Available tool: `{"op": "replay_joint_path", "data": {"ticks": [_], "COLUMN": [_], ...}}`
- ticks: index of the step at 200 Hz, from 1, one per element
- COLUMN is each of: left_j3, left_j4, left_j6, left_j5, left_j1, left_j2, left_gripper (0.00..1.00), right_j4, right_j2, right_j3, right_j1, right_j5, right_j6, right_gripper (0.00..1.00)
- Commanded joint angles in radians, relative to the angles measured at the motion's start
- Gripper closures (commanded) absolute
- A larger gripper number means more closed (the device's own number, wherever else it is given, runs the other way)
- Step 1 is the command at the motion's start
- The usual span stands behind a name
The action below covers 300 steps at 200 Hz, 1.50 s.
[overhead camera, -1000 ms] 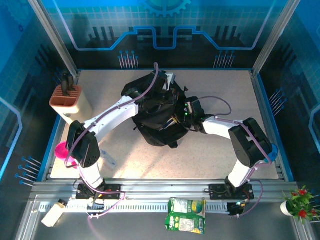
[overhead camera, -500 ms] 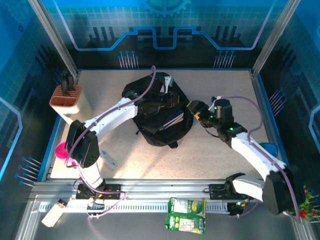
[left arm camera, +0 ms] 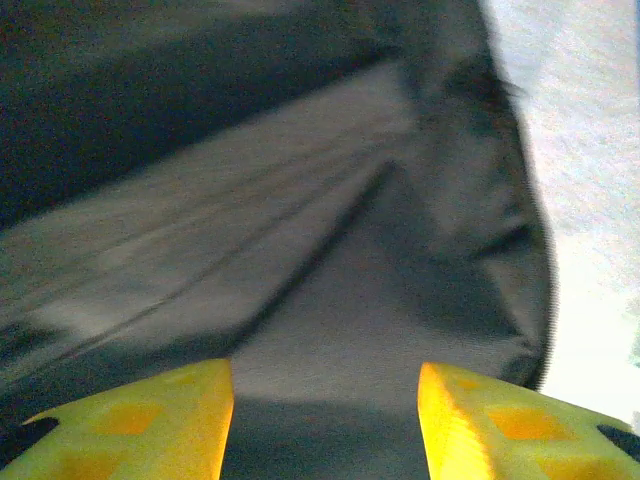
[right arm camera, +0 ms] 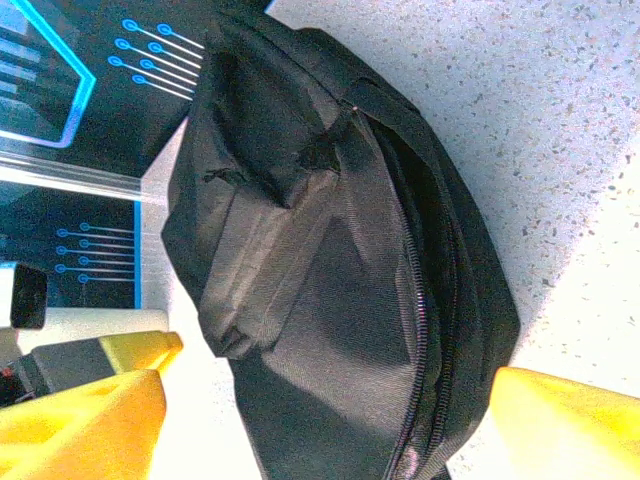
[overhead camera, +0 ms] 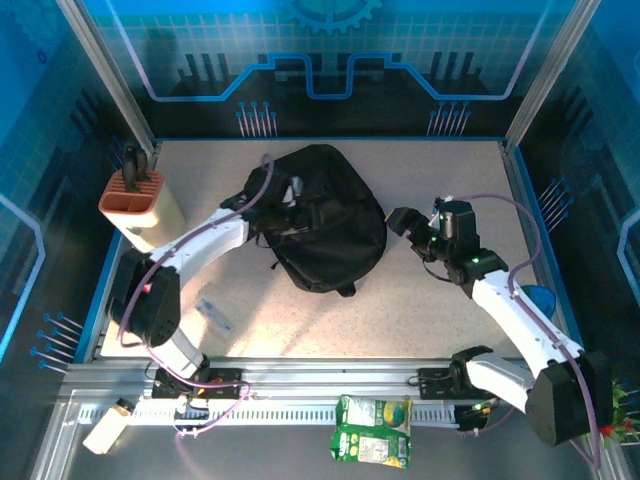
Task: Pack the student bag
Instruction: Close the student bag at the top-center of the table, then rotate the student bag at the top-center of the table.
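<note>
Bag (overhead camera: 325, 215) now lies slumped shut between the 2 grippers, which have just let go. Left gripper (overhead camera: 290, 203) sits over its left edge, jaws apart. Right gripper (overhead camera: 405, 222) has drawn back to its right, jaws wide and empty. Packing looks nearly finished.

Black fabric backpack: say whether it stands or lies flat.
Lying flat: the black fabric backpack sprawls broad side up on the speckled tabletop.

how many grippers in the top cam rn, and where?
2. Left gripper at the student bag's left side, jaws apart. Right gripper just right of the bag, clear of it, jaws wide open.
</note>
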Motion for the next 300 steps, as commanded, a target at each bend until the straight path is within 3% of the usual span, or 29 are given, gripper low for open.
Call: {"op": "replay_joint_path", "data": {"ticks": [1,37,70,133,245,300], "left_j3": [-0.113,-0.308,-0.377,-0.394,-0.413,-0.39], "left_j4": [0.02,0.138,0.272,0.446,0.452,0.52], "left_j6": [-0.101,-0.194,-0.213,-0.241,-0.255,-0.261], "left_j5": [-0.02,0.042,0.129,0.164,0.093,0.184], "left_j1": [0.084,0.237,0.296,0.302,0.284,0.27], "left_j2": [-0.105,-0.183,-0.148,-0.023,0.054,0.102], "left_gripper": [0.52,0.62,0.66,0.73,0.72,0.73], "right_j4": [-0.009,-0.006,0.014,0.012,0.011,0.042], "right_j2": [0.011,0.026,0.051,0.064,0.087,0.119], "right_j3": [-0.007,-0.015,-0.02,-0.023,-0.028,-0.044], "right_j1": [-0.005,-0.004,-0.003,-0.002,-0.001,0.003], "right_j5": [-0.019,-0.022,-0.037,-0.034,-0.037,-0.074], "right_j6": [-0.005,0.0,0.007,0.011,0.019,0.029], "right_gripper": [0.15,0.15,0.16,0.17,0.17,0.18]}}
